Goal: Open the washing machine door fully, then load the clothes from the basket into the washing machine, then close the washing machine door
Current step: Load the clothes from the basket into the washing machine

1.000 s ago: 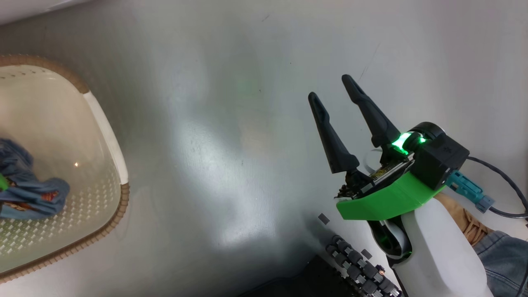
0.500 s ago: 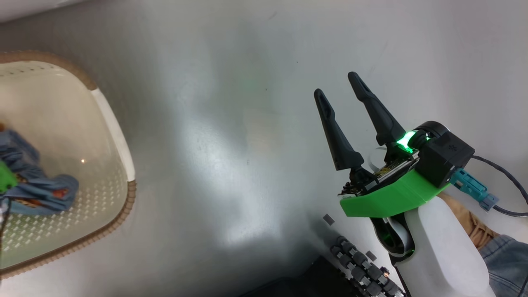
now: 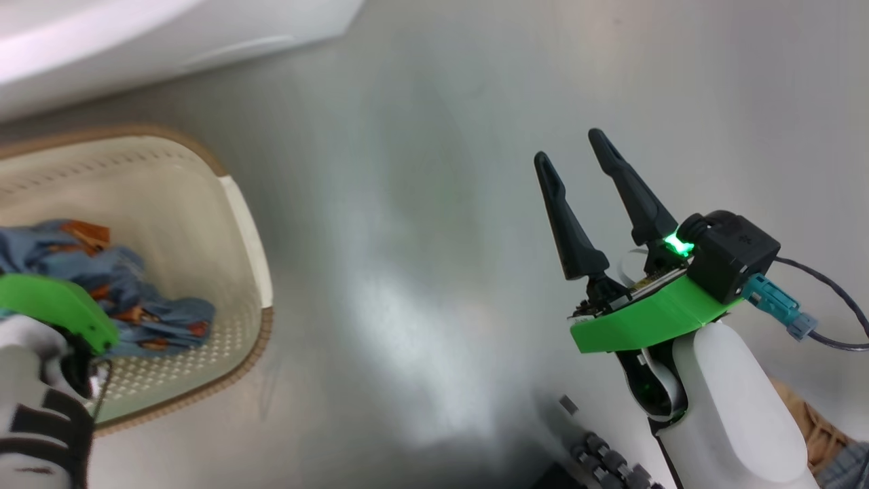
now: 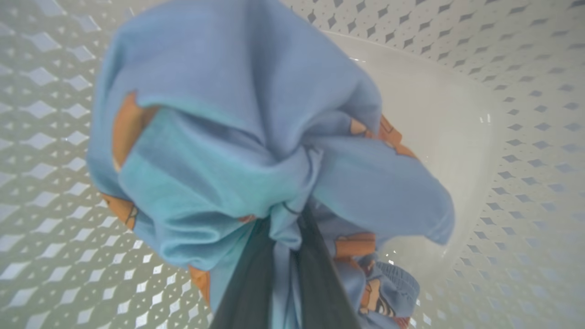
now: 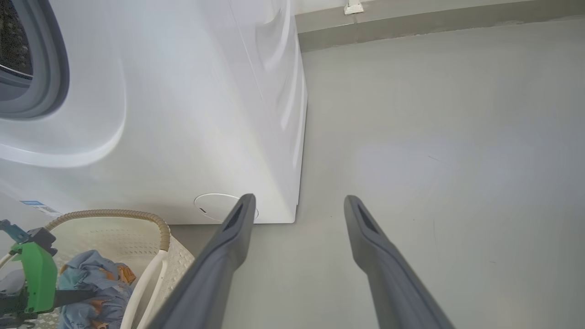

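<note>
The left gripper [image 4: 289,228] is down inside the basket [image 3: 246,224], its two dark fingers pressed together with a fold of the clothes [image 4: 256,137] pinched between them. The cloth is soft, thin and crumpled: light blue with orange-brown printed patches and a brighter turquoise panel. It gathers into a tight knot right at the fingertips and balloons out around them. More of the same fabric lies below and to the right of the fingers in the left wrist view, and beyond it is the basket's glossy cream plastic, punched all over with small diamond holes.

In the head view the basket is a rounded tub with a brown woven-look rim and a smooth white handle strip. The bundle sits toward its near left side, under the gripper's green mount.

The right gripper [image 3: 571,148] hangs well apart from all this over the smooth grey floor [image 3: 421,204], its long tapered fingers spread wide with nothing between them.

In the right wrist view the washing machine [image 5: 183,114] is a glossy white box with a grey rubber gasket [image 5: 43,68] curving round its opening. The basket stands just beside its base.
</note>
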Motion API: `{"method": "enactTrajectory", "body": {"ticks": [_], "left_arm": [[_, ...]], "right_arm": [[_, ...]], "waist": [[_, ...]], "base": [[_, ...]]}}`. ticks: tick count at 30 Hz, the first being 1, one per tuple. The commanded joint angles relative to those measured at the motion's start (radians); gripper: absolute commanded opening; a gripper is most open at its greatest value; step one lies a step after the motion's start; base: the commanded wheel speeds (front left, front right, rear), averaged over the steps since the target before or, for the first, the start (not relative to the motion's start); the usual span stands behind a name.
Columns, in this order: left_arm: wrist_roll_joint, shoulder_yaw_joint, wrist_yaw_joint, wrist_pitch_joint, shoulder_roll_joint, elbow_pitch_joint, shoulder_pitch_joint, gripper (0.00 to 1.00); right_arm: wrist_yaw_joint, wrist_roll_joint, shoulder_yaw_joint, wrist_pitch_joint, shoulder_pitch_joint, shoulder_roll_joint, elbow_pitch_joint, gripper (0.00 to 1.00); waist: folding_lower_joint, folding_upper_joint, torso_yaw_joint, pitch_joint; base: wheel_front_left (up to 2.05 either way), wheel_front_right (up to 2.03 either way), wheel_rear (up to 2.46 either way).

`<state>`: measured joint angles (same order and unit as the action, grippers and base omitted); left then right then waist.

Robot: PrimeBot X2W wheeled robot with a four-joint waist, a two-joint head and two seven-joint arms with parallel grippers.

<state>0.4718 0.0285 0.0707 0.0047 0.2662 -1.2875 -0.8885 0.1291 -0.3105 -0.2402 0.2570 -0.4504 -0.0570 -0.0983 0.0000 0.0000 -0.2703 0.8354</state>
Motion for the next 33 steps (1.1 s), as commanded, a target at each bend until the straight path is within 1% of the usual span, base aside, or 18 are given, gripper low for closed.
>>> {"method": "enactTrajectory", "body": {"ticks": [1,3,4,8,9,18,22,26,30,33], "left_arm": [[0.012,-0.021,-0.011,-0.026,0.024,0.004,0.061,0.0],[0.021,-0.024,-0.024,-0.048,0.008,0.004,0.084,0.0],[0.021,-0.024,-0.024,-0.048,0.008,0.004,0.084,0.0],[0.037,-0.03,-0.045,-0.094,-0.018,0.004,0.125,0.0],[0.045,-0.033,-0.054,-0.115,-0.03,0.004,0.145,0.0],[0.072,-0.038,-0.109,-0.21,-0.096,0.012,0.24,0.0],[0.067,-0.028,-0.119,-0.242,-0.119,0.028,0.293,0.0],[0.061,-0.023,-0.118,-0.26,-0.136,0.067,0.348,0.0],[0.055,-0.022,-0.118,-0.265,-0.15,0.128,0.407,0.0],[0.04,-0.026,-0.106,-0.266,-0.155,0.218,0.456,0.0]], "right_arm": [[0.002,0.01,-0.009,0.005,0.054,0.007,0.01,1.0],[0.002,0.016,0.002,0.005,0.069,0.007,0.001,1.0],[0.002,0.016,0.002,0.005,0.069,0.007,0.001,1.0],[0.002,0.032,0.016,0.005,0.099,0.007,-0.017,1.0],[0.002,0.04,0.022,0.005,0.115,0.007,-0.024,1.0],[0.002,0.072,0.038,0.005,0.186,0.007,-0.065,1.0],[0.002,0.082,0.042,0.005,0.222,0.007,-0.084,1.0],[0.002,0.087,0.048,0.005,0.259,0.007,-0.099,1.0],[0.002,0.092,0.052,0.005,0.293,0.007,-0.111,1.0],[0.002,0.095,0.054,0.005,0.315,0.001,-0.117,1.0]], "waist": [[0.0,0.0,0.054,-0.091],[0.0,0.0,0.069,-0.126],[0.0,0.0,0.069,-0.126],[0.0,0.0,0.095,-0.2],[0.0,0.0,0.106,-0.237],[0.0,0.0,0.155,-0.415],[0.0,0.0,0.177,-0.494],[0.0,0.0,0.198,-0.569],[0.0,0.0,0.216,-0.637],[0.0,0.0,0.228,-0.684]], "base": [[0.0,0.0,0.0],[0.0,0.0,0.0],[0.0,0.0,0.0],[0.0,0.0,0.0],[0.0,0.0,0.0],[0.0,0.0,0.0],[0.0,0.0,0.0],[0.0,0.0,0.0],[0.0,0.0,0.0],[0.0,0.0,0.0]]}}
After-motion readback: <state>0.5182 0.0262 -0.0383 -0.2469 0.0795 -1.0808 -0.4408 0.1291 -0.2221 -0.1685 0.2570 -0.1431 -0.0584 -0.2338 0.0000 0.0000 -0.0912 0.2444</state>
